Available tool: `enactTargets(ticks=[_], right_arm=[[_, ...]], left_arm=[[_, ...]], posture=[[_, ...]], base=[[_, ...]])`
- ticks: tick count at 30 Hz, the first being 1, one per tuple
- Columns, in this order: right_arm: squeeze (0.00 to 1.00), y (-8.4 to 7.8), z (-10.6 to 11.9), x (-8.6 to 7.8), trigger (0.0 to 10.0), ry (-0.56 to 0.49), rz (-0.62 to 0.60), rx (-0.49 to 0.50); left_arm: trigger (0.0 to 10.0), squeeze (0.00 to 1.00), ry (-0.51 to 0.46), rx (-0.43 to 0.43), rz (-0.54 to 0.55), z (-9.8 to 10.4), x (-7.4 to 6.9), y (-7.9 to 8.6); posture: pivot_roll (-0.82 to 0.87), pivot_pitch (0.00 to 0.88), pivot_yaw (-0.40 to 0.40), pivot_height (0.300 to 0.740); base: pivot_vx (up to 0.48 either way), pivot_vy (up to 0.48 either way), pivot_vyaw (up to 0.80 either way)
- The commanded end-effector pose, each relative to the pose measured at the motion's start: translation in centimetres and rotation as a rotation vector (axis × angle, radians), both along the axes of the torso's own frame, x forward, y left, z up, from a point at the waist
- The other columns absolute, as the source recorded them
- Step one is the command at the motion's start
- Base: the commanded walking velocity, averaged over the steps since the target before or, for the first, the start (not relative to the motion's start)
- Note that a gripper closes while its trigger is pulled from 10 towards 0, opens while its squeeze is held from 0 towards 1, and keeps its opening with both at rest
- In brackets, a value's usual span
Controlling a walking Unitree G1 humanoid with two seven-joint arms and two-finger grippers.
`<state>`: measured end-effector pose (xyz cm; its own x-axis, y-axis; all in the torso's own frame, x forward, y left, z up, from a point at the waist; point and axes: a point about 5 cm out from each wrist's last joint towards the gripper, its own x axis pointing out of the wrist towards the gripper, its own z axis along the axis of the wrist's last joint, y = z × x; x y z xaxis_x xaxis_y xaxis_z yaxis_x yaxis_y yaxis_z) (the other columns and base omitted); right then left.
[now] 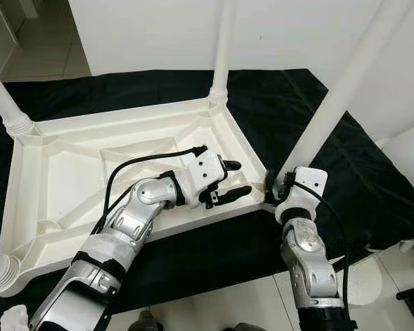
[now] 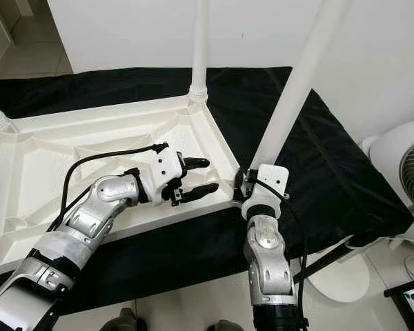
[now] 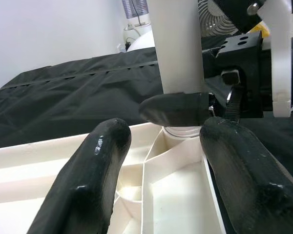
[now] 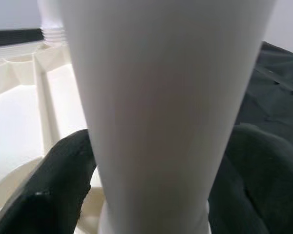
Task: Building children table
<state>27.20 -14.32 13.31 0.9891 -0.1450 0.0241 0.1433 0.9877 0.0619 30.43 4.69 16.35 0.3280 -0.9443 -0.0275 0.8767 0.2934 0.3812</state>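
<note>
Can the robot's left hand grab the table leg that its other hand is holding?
Probably yes. The open left gripper hovers over the upturned tabletop, pointing at that leg, with a finger of the right gripper between. The right gripper already clamps its base.

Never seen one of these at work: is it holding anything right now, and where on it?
Yes. The right pincer grips the white table leg near its base, where it meets the upturned tabletop. The left pincer is open, holding nothing.
</note>
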Motion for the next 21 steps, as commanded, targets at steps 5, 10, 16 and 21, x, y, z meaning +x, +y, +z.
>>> enactTargets(ticks=[5, 10, 16, 21], right_arm=[[0.00, -0.1, -0.1, -0.9, 10.0, -0.004, 0.137, 0.009], [0.00, -1.7, 0.0, -1.3, 10.0, -0.025, 0.305, -0.087], [0.00, -4.4, 0.5, -0.5, 10.0, -0.052, 0.408, -0.177], [0.00, -5.1, 0.6, 0.4, 10.0, -0.053, 0.449, -0.212]], left_arm=[[10.0, 0.00, -0.009, 0.021, -0.046, 0.0, -0.4, -0.2], [10.0, 0.00, -0.006, 0.019, -0.053, -0.1, -0.5, -0.3], [10.0, 0.00, -0.006, 0.019, -0.073, 0.0, -0.6, -0.8], [10.0, 0.00, -0.010, 0.022, -0.078, 0.0, -0.7, -0.9]], posture=[[-0.02, 0.012, -0.037, 0.740], [-0.02, 0.010, -0.029, 0.740], [-0.02, 0.006, -0.025, 0.740], [-0.01, 0.002, -0.023, 0.740]], base=[[0.000, 0.000, 0.00], [0.000, 0.000, 0.00], [0.000, 0.000, 0.00], [0.000, 0.000, 0.00]])
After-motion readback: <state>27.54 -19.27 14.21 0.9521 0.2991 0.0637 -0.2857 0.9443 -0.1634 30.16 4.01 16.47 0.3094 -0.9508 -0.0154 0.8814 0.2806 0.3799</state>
